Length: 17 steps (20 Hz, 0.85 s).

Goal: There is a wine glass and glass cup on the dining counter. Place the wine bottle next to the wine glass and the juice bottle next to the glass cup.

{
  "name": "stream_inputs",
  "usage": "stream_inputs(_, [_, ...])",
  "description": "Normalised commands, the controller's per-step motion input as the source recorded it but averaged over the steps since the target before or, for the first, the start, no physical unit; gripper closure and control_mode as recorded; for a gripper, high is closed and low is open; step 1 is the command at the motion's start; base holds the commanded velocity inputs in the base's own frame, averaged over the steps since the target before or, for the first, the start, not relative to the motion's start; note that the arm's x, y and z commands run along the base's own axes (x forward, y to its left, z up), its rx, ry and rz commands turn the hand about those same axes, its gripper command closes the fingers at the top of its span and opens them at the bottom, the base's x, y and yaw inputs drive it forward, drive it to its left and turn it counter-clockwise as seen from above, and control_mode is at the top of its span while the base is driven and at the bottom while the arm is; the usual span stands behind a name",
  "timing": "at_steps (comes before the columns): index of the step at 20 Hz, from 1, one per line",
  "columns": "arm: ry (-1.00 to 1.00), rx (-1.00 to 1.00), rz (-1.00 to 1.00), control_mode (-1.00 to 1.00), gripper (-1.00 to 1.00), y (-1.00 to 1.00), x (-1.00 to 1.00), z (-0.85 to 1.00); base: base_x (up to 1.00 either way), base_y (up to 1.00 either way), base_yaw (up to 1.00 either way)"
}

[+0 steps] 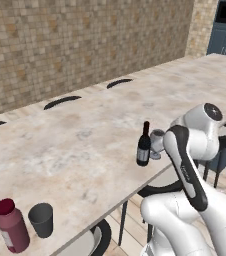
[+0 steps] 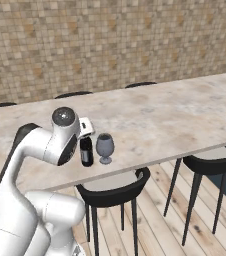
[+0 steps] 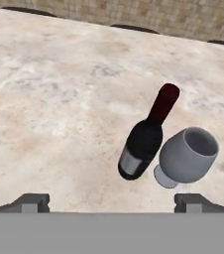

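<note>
Arm folded at near edge of dining counter (image 1: 85,125), hand above, looking down. Gripper (image 3: 112,201) jaws wide apart, holding nothing. Wine bottle (image 3: 144,136) upright just beside wine glass (image 3: 186,156). Juice bottle (image 1: 12,225) by glass cup (image 1: 41,219), far left.

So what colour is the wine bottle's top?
Dark red, clearest in the hand view: wine bottle.

The wine bottle (image 1: 143,148) stands upright on the bench (image 1: 85,130), near its front edge. The wine glass (image 1: 157,142) stands just beside the wine bottle, on its right. Far to the wine bottle's left along that same edge sit the glass cup (image 1: 41,219) and, just left of it, the juice bottle (image 1: 13,226). Stools (image 2: 112,192) stand below the edge, beneath the wine bottle.
</note>
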Motion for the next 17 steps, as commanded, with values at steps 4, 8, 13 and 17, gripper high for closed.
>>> stream_inputs(4, [0.00,-0.03,-0.02,-1.00,-1.00,0.00,-0.59,0.26,0.00,0.00,0.00])
stream_inputs(8, [0.00,-0.04,-0.07,-1.00,-1.00,0.01,-0.66,0.16,0.00,0.00,0.00])
stream_inputs(13, [0.00,-0.03,-0.13,-1.00,-1.00,0.05,-0.68,0.09,0.00,0.00,0.00])
stream_inputs(17, [0.00,-0.03,-0.19,-1.00,-1.00,0.10,-0.68,0.02,0.00,0.00,0.00])
